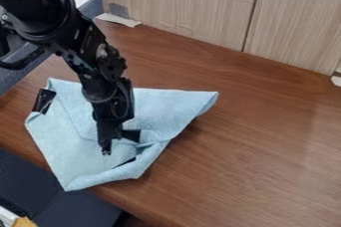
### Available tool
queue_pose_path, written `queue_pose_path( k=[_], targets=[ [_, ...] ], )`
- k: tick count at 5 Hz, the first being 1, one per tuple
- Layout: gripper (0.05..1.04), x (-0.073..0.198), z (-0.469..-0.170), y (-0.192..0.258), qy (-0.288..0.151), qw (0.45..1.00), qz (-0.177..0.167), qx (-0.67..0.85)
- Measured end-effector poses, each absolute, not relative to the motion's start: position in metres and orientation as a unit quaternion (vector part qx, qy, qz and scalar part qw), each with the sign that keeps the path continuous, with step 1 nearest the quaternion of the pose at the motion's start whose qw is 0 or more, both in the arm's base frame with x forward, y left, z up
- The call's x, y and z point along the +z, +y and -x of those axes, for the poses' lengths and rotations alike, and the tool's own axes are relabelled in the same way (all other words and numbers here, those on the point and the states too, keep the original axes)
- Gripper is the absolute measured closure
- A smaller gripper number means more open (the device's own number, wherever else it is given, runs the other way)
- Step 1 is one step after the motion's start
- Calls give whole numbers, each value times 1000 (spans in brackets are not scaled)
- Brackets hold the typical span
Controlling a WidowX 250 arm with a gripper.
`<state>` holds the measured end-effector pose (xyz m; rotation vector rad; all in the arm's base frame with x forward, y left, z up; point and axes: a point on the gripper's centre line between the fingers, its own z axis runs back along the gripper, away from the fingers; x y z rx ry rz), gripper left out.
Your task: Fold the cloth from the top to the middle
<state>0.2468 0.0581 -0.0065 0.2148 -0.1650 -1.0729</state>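
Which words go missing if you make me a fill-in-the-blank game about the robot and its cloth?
At the robot's black pincer is a creased fabric cloth coloured light ____.
One cloth corner pokes past the ____ of the brown wooden table.
Pale, striped panels stand ____ the table.

Missing words: blue; edge; behind.

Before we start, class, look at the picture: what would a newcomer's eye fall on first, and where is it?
The black arm stands out first, slanting in from the upper left and ending at the cloth. That cloth, pale blue and partly folded, shows brightly against the brown table, one corner poking past the near edge. A small black piece sits at its left side.
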Motion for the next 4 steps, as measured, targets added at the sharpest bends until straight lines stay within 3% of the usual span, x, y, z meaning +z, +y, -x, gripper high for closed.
queue_pose_path(
  k=[1,3,4],
  targets=[
    [846,-7,-243,58,-64,864,-98,-490],
    [282,16,-241,50,-69,861,-100,-494],
    [79,37,-243,50,-81,857,-110,-498]
  ],
)
